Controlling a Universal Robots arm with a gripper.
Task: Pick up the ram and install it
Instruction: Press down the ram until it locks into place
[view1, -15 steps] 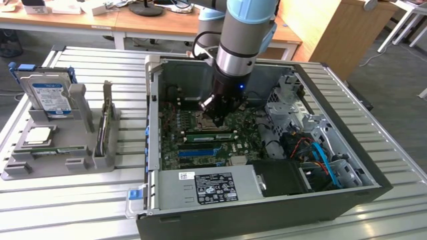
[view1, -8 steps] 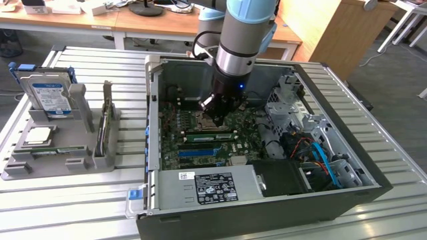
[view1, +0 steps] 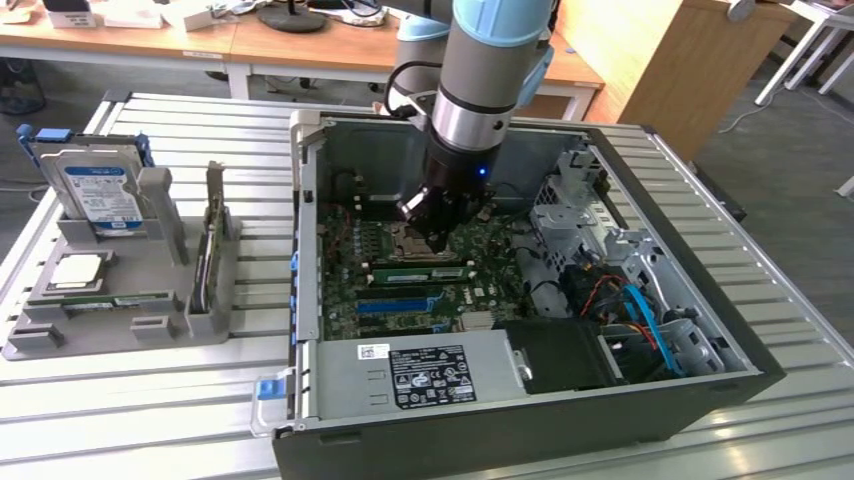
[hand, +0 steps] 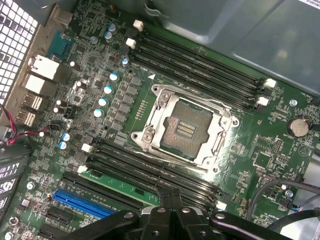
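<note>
My gripper (view1: 434, 243) hangs inside the open computer case, low over the motherboard, its fingers pressed together with nothing between them. In the wrist view the shut fingertips (hand: 164, 200) stand over the black memory slots (hand: 150, 172) beside the empty CPU socket (hand: 190, 127). One green ram (view1: 424, 271) sits in a slot just in front of the gripper; in the wrist view it is the green strip (hand: 122, 186) beside the fingertips. I cannot tell whether the fingers touch it. Another ram (view1: 130, 300) lies in the grey holder on the exterior view's left.
The grey holder (view1: 80, 335) also carries a hard drive (view1: 96, 190), a silver CPU chip (view1: 78, 270) and an upright expansion card (view1: 210, 262). Case walls (view1: 304, 230), the power supply (view1: 427, 370) and blue and orange cables (view1: 641, 310) ring the motherboard. More memory slots (hand: 200, 67) lie beyond the socket.
</note>
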